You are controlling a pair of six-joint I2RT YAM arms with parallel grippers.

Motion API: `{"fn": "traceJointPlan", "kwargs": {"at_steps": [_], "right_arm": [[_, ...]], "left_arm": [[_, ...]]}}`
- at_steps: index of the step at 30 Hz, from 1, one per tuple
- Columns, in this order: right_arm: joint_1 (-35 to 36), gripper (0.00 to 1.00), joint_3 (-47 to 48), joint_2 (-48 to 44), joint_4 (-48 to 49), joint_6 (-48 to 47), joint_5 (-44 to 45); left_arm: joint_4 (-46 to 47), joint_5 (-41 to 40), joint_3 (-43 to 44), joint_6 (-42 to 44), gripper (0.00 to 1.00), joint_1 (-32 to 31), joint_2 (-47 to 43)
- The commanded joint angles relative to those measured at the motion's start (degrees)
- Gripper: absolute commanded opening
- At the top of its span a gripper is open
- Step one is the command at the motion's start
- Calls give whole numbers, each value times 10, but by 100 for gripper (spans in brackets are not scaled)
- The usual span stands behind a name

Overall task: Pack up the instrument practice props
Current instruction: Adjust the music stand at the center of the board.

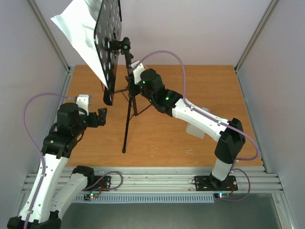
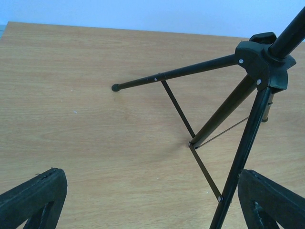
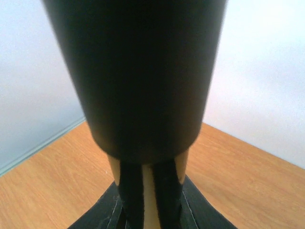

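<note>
table [image 1: 200, 90]: wooden, tripod feet planted left of centre | music stand [image 1: 108, 52]: upright, holed desk turned edge-on | sheet of music [image 1: 81, 33]: on desk, spilling past its left edge | right gripper [image 1: 133, 76]: narrowed, clamped on the pole below desk | left gripper [image 1: 102, 116]: gaping wide, raised, facing tripod legs, holding nothing

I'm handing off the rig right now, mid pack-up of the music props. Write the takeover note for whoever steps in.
Left tool: open, empty, beside the music stand, facing its tripod legs.
Right tool: at the stand's pole below the desk; grip cannot be confirmed.
Sheet of music: against the stand's desk. Stand upright on the table, legs spread.
Metronome: likely the white thing half hidden under the right arm.
Done: nothing packed.
Left: all three props.
</note>
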Motion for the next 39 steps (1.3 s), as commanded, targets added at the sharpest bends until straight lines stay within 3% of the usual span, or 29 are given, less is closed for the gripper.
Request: {"fn": "traceJointPlan", "kwargs": {"at_steps": [1,5,10,17,25,28,35,39], "right_arm": [[4,1,-38,-40,45,-8,-48],[0,1,-94,-101,57,-42,-143],[-31,1,-136,-158,27,-50,-332],[-75,1,-191,-217,-12,-67,-491],[-113,1,-208,-243,-75,-102,-596],[-125,1,-223,-254,-70,-103,-610],[-147,1,-247,-254,-40,-93,-664],[-158,1,-245,-238,-31,-84,-691]], "left_arm": [[6,2,-7,8,99,3,-6],[22,57,-14,17,98,3,-14],[57,197,-33,40,96,3,-14],[108,390,-48,49,93,-2,20],[105,341,-35,82,90,-92,81],[62,280,-2,130,89,-142,136],[82,244,16,158,90,-156,192],[91,294,41,167,92,-165,230]]}}
